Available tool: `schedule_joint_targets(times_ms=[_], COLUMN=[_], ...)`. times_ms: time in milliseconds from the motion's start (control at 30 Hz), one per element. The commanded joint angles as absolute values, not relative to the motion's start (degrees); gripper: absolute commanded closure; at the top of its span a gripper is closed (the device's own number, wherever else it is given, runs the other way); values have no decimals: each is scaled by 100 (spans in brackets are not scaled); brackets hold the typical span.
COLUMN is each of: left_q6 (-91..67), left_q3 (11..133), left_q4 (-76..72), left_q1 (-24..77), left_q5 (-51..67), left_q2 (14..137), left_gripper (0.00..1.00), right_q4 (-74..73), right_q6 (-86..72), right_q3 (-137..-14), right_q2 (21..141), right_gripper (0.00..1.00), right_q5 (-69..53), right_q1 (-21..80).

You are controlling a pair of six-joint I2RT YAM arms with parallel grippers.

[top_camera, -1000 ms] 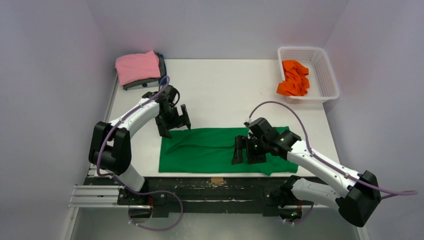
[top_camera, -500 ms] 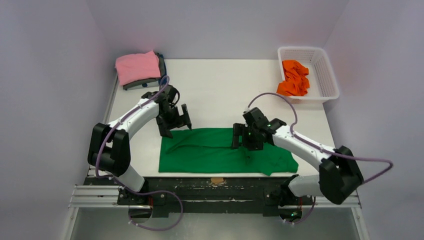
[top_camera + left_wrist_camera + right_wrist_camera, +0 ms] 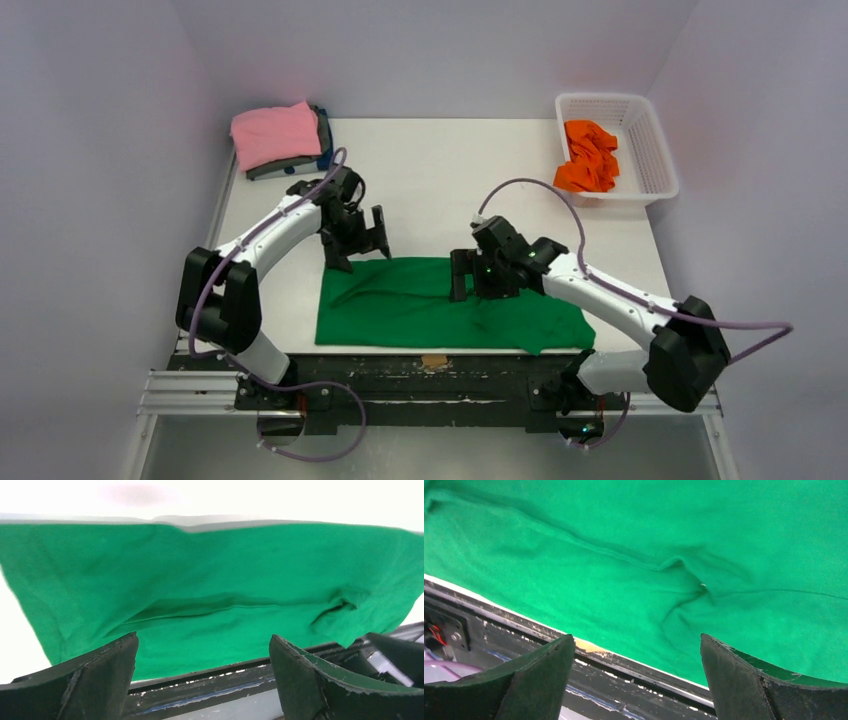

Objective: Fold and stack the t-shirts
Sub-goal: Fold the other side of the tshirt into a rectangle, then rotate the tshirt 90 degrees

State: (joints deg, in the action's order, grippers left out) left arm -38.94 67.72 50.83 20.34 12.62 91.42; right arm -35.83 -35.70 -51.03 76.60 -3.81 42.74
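A bright green t-shirt (image 3: 420,305) lies folded into a long flat band near the table's front edge; it fills the left wrist view (image 3: 210,580) and the right wrist view (image 3: 664,545). My left gripper (image 3: 358,240) is open and empty, just above the band's far left corner. My right gripper (image 3: 478,278) is open and empty over the band, near its middle. A folded pink t-shirt (image 3: 275,133) tops a stack at the back left, with dark shirts under it. Orange t-shirts (image 3: 588,157) lie crumpled in the basket.
A white lattice basket (image 3: 648,125) stands at the back right corner. The black rail (image 3: 430,365) with the arm bases runs along the table's front edge; it shows in the right wrist view (image 3: 624,680). Grey walls close in the left, back and right sides.
My right gripper has moved left and away from the front edge, from just right of the band's middle to nearer its middle. My left gripper has shifted slightly right. The shirt's right end has shifted a little.
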Motion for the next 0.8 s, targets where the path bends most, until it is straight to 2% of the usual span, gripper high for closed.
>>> schedule_joint_targets(times_ms=[0,100,200,333,467,600,767], left_q6=[-3377,-3262,-3319,-3493,-3540,-3782,-3939], left_q3=[7281,7301,7254,7416,7262,7041,6949], left_q4=[5147,5246,5271,5375,5228,5123,5229], left_q1=[2542,2932,2961,2918,2672,2338,2291], left_q5=[1551,1421,1181,578,424,444,352], left_q2=[9333,9511,9795,10251,10532,10692,10579], left_gripper=[0,0,0,0,0,0,0], right_q4=[-4431,-4491,-4382,-4261,-3442,-2976,-2701], right_q6=[-4127,-4361,-4460,-4521,-4423,-4142,-3760], right_q3=[-5148,-4604,-4328,-4258,-4225,-4847,-6266], right_q2=[7039,6664,6554,7027,7710,8822,10338], right_gripper=[6,6,5,6,7,8,10], right_q5=[255,224,398,757,625,588,619], right_q1=[3705,2935,2592,2319,1831,1706,1635])
